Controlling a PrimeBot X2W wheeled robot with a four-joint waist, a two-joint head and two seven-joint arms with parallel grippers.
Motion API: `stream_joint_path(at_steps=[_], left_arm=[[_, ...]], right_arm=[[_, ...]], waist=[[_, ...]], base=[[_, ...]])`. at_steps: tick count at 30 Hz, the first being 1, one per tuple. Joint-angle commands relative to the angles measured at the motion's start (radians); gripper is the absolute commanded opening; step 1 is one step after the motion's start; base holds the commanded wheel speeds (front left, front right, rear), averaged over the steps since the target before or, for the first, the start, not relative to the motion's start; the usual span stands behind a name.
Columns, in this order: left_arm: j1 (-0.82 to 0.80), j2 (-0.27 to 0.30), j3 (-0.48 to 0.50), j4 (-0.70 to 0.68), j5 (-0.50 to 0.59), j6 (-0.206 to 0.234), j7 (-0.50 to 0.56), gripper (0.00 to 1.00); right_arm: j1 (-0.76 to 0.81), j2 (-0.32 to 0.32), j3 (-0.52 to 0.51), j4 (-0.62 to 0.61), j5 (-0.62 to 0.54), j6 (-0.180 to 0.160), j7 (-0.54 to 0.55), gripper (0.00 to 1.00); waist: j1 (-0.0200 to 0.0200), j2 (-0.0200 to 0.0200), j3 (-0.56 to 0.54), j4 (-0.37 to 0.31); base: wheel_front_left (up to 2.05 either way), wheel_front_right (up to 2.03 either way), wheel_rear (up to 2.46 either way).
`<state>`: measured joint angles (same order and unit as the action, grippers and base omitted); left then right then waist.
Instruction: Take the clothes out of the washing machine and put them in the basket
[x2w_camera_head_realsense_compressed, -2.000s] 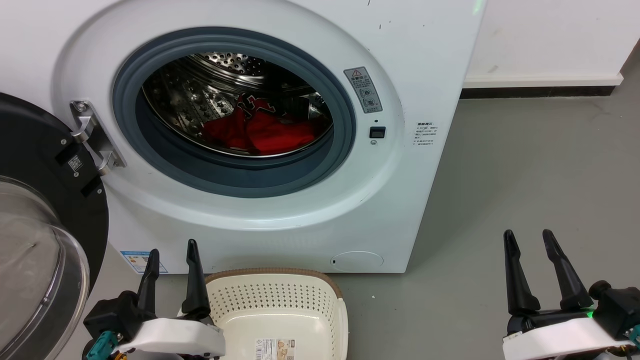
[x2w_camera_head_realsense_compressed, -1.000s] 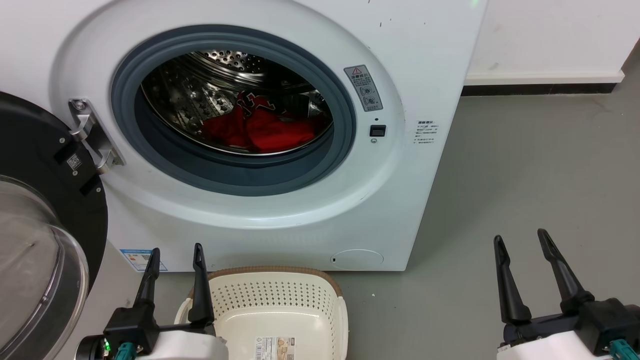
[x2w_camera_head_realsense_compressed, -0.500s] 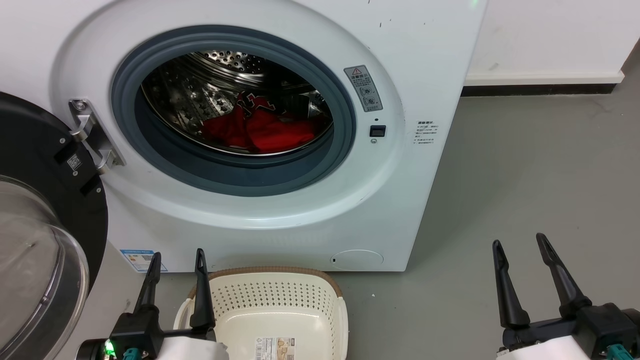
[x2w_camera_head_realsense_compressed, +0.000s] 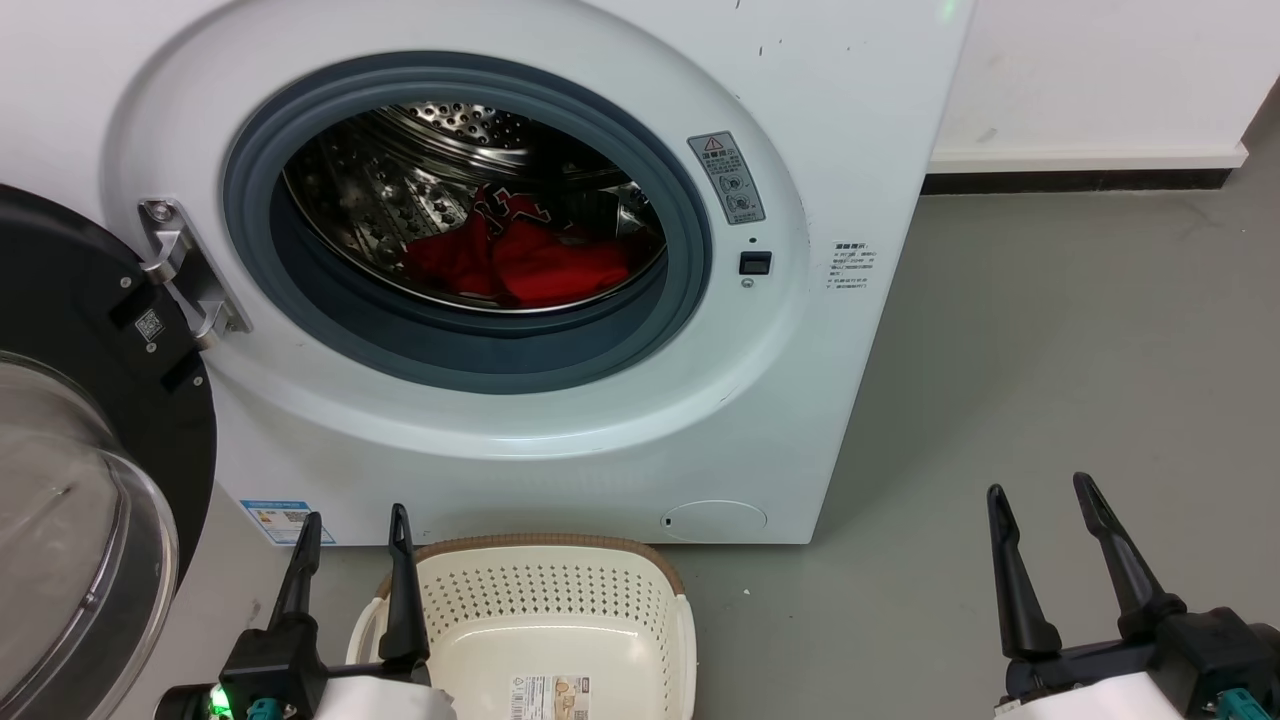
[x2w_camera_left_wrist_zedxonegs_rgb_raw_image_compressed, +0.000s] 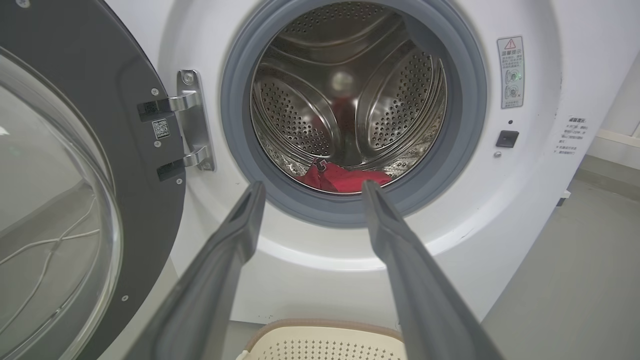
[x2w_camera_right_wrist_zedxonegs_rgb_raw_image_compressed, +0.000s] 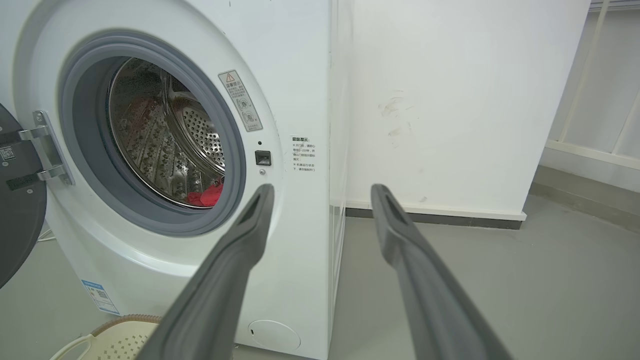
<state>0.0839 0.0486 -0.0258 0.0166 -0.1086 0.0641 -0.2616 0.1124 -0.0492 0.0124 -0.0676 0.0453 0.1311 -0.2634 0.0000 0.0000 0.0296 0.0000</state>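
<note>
Left claw (x2w_camera_head_realsense_compressed: 356, 516) and right claw (x2w_camera_head_realsense_compressed: 1040, 487) both had their long dark fingers spread apart, holding nothing. The left was by the cream perforated basket (x2w_camera_head_realsense_compressed: 548, 545) with its brown woven-look rim, the right over smooth grey floor (x2w_camera_head_realsense_compressed: 1050, 330). Beyond rose the glossy white washer (x2w_camera_head_realsense_compressed: 860, 120), its round glass door (x2w_camera_head_realsense_compressed: 70, 290) open. Deepest, soft red clothes (x2w_camera_head_realsense_compressed: 545, 268) lay crumpled in the perforated steel drum (x2w_camera_head_realsense_compressed: 400, 190).

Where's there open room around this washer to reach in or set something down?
Bare floor lies right of the washing machine, up to the wall. The basket holds only its label. The drum opening is unblocked above the clothes. Crowded at left, where the open door stands by the left gripper.
</note>
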Motion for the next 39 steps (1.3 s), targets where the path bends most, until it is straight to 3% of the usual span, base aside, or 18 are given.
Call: stream_joint_path(at_steps=[1, 15, 20, 27, 39], left_arm=[[0.011, 0.003, 0.001, 0.003, -0.001, 0.005, -0.005, 1.00], [-0.007, 0.003, 0.011, 0.018, -0.006, 0.004, -0.005, 1.00], [-0.071, 0.003, 0.036, 0.041, 0.013, -0.030, -0.004, 1.00], [-0.233, 0.030, 0.104, 0.109, 0.036, -0.092, -0.004, 1.00], [-0.620, 0.146, 0.126, 0.318, 0.053, -0.160, -0.004, 1.00]], right_arm=[[0.011, -0.002, 0.000, -0.001, 0.006, -0.001, -0.002, 1.00], [0.000, -0.002, 0.010, -0.005, 0.000, -0.001, -0.002, 1.00], [-0.024, -0.002, 0.020, -0.011, -0.003, -0.001, -0.002, 1.00], [-0.066, -0.002, 0.031, -0.026, -0.007, -0.001, -0.002, 1.00], [-0.174, -0.001, 0.024, -0.059, 0.010, -0.001, -0.002, 1.00]], waist=[[0.0000, 0.0000, 0.000, 0.000], [0.0000, 0.0000, 0.005, -0.009], [0.0000, 0.0000, 0.030, -0.026], [0.0000, 0.0000, 0.098, -0.070], [0.0000, 0.0000, 0.282, -0.143]], base=[[0.00, 0.00, 0.00], [0.00, 0.00, 0.00], [0.00, 0.00, 0.00], [0.00, 0.00, 0.00], [0.00, 0.00, 0.00]])
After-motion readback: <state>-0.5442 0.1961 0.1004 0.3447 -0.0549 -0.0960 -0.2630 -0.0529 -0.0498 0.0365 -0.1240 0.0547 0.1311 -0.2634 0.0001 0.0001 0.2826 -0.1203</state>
